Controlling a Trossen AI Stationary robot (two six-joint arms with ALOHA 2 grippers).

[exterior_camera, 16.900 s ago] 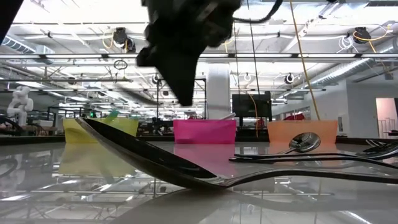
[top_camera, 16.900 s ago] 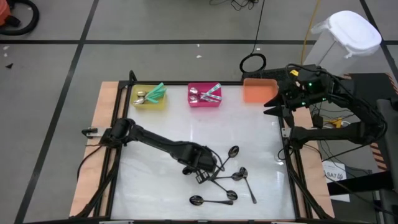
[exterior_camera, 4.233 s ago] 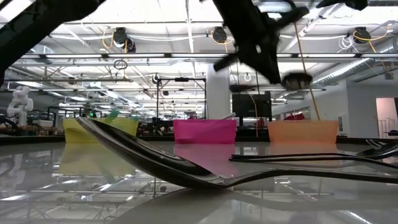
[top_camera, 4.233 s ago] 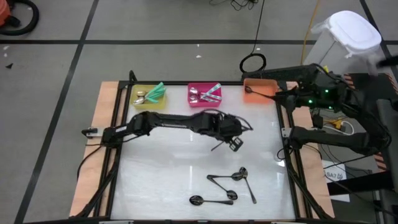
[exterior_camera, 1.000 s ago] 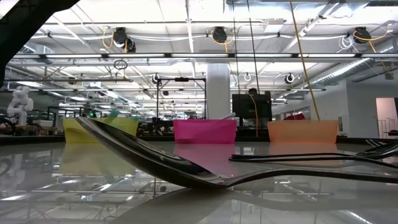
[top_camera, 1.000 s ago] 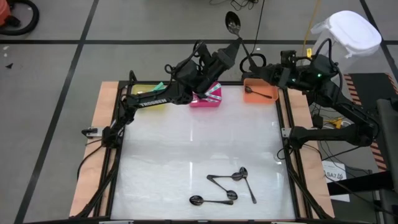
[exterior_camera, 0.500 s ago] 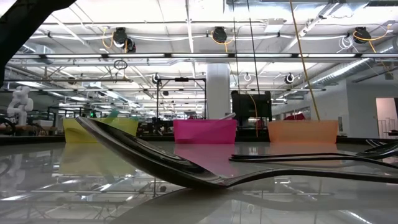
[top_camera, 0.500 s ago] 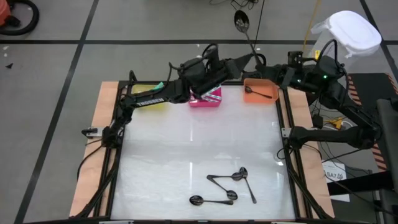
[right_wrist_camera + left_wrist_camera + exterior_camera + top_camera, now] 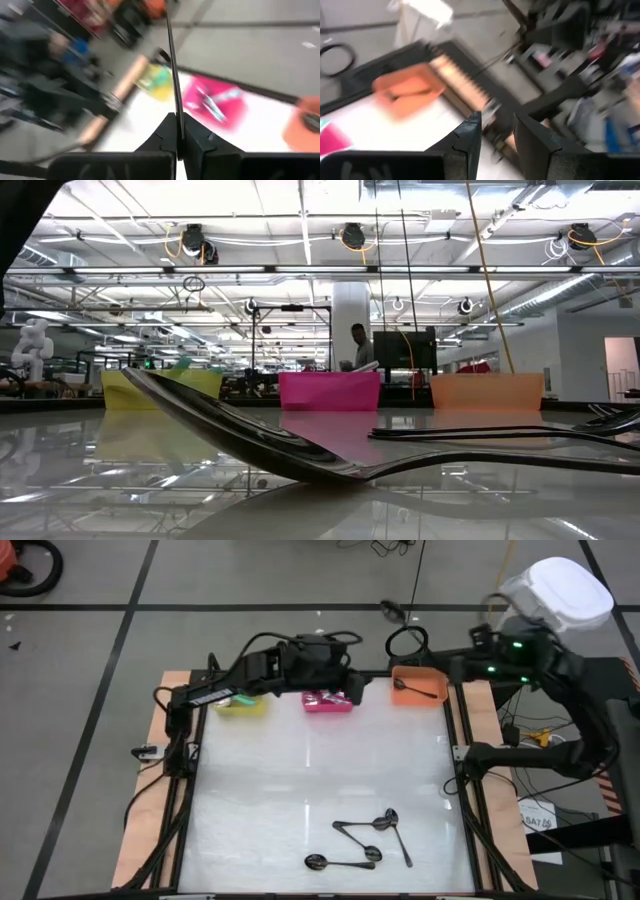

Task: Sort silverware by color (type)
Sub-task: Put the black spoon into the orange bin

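Observation:
My right gripper (image 9: pixel 179 126), at the table's far right corner (image 9: pixel 455 662), is shut on a dark spoon (image 9: pixel 173 65). The spoon's blurred bowl (image 9: pixel 392 608) shows beyond the far edge. My left gripper (image 9: pixel 497 125) is open and holds nothing. It hangs over the pink bin (image 9: pixel 330 703), pointing toward the orange bin (image 9: pixel 407 90). Another dark spoon (image 9: pixel 418 690) lies in the orange bin (image 9: pixel 400 680). Several dark spoons (image 9: pixel 365 840) lie flat on the table's near right part. One of them fills the low view (image 9: pixel 250 440). My right gripper pinches the dark spoon's thin handle (image 9: pixel 176 117) between its two shut fingers. The handle runs straight out ahead of the fingers, along them. The spoon is lifted clear of the table and bins, its bowl end away from the gripper.
A yellow bin (image 9: pixel 240 705) with teal-handled spoons stands at the far left, and the pink bin holds silver ones. A black cable loop (image 9: pixel 407 640) lies behind the orange bin. A white lidded container (image 9: pixel 560 590) stands off the table's far right corner.
My left gripper has let go of the dark spoon it held high behind the far edge. It has drawn back toward the table's left, come over the pink bin and tipped forward. The spoon stays with my right gripper, and its bowl has swung lower.

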